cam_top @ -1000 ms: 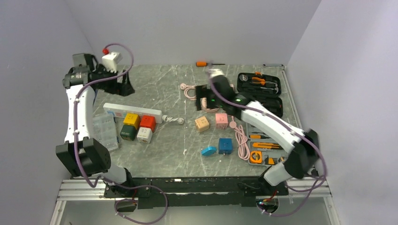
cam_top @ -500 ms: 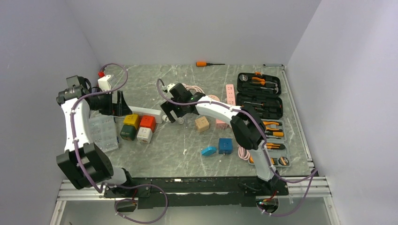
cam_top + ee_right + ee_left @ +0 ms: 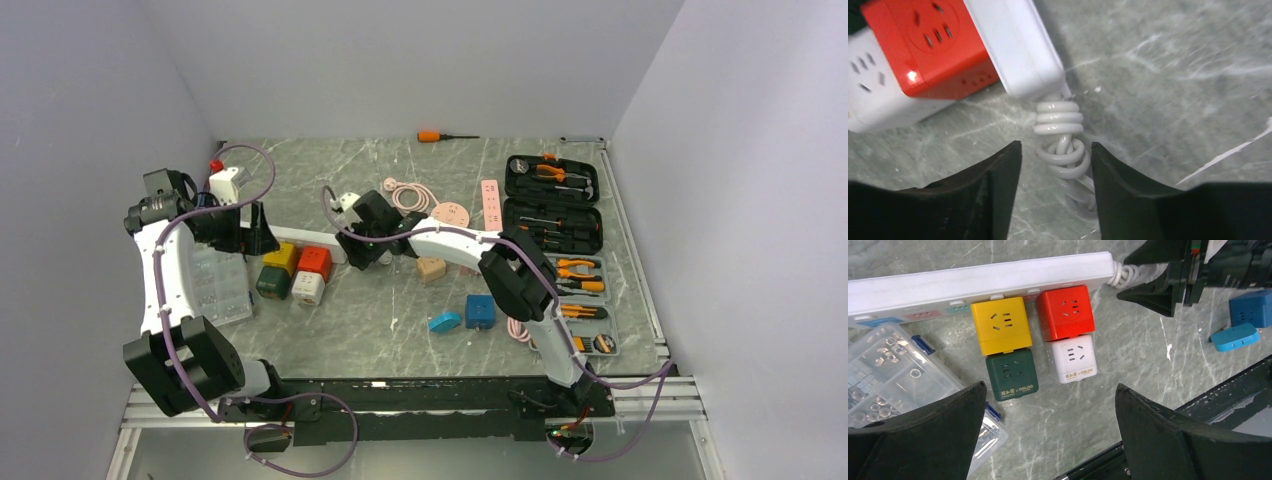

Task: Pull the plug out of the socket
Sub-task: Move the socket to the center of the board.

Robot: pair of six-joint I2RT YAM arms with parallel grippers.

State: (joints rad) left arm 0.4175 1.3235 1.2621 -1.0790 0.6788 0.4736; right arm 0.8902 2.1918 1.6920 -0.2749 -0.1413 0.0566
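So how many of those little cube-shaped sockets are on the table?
6. The yellow cube, red cube, green cube and white cube cluster by the power strip; the tan cube sits beside the right arm; the blue cube nearer the front. The arm may hide more.

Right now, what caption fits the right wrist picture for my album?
Right gripper straddles the curly white cord at the power strip end, next to a red cube.
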